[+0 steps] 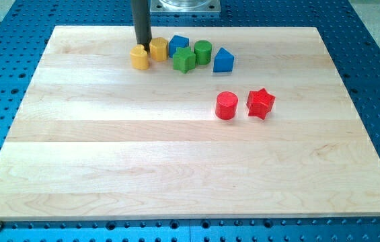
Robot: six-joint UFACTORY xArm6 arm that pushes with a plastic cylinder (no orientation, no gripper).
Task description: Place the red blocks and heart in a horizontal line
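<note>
My tip [142, 46] holds nothing, being a bare rod; it stands at the board's [109, 168] top, wedged between the yellow heart [139, 57] and a second yellow block [159, 48]; the red cylinder [226, 105] and red star [261, 103] sit side by side at the view's right, well apart from my tip.

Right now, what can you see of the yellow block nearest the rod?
The yellow heart block is small, matte and looks like painted wood. It lies flat near the board's top edge, leftmost in the cluster. My tip sits just behind it, apparently touching. The other yellow block sits at its upper right, very close.
</note>
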